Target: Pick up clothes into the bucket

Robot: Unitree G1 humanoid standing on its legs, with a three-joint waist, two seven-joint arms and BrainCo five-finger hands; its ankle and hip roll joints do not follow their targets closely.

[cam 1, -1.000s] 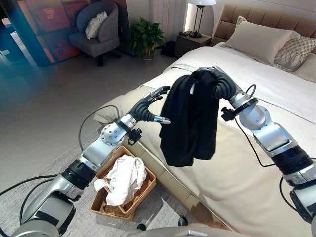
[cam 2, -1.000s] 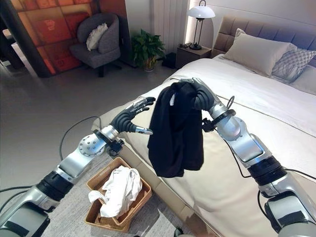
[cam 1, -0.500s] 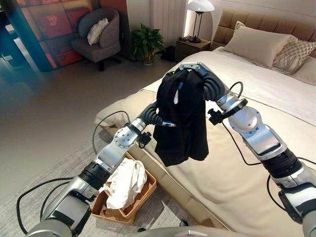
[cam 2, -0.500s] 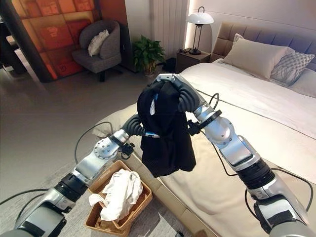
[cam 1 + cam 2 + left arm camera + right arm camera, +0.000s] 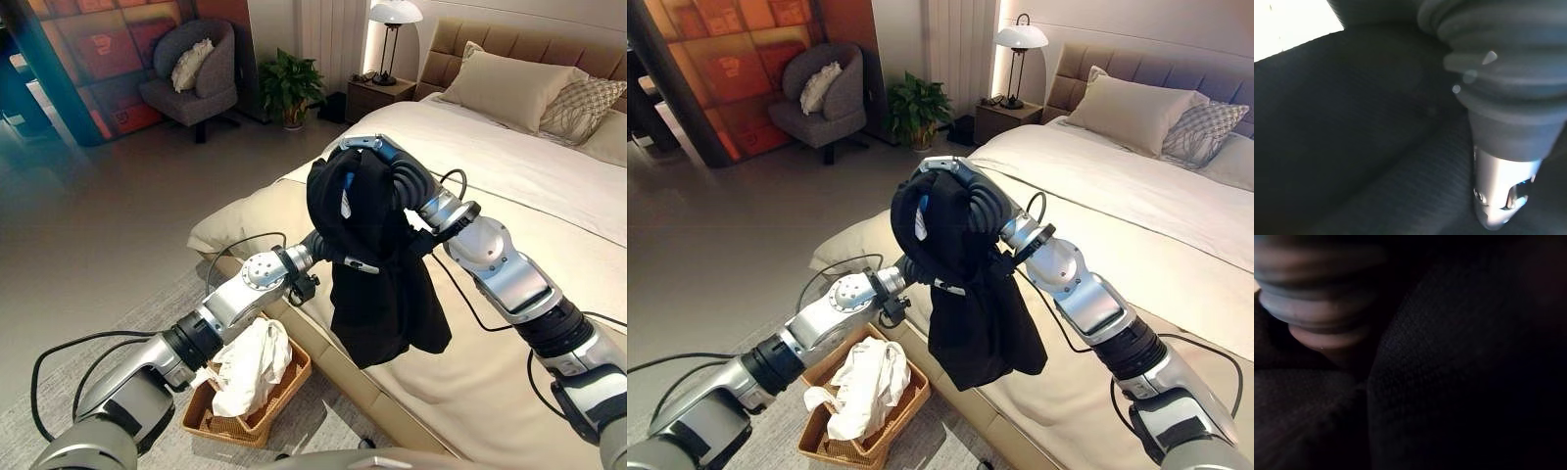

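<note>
Right hand [image 5: 392,168], in its dark ribbed cover, is raised over the edge of the bed [image 5: 509,323] with fingers curled round the bunched top of a black garment [image 5: 377,264]. That garment is soft, finely ribbed knit; it hangs in loose folds, a small white tag showing near the top. Left hand [image 5: 338,257] is pressed in among those folds from the other side, one silver fingertip poking out of the cloth, and I cannot tell whether its fingers are closed or spread.

Largest first: the bed is broad, smooth cream bedding, with plump pillows [image 5: 509,88] against a padded headboard. On the floor beside it, below the left arm, sits a woven brown basket [image 5: 245,416], rectangular, holding a crumpled white cloth [image 5: 245,362].
</note>
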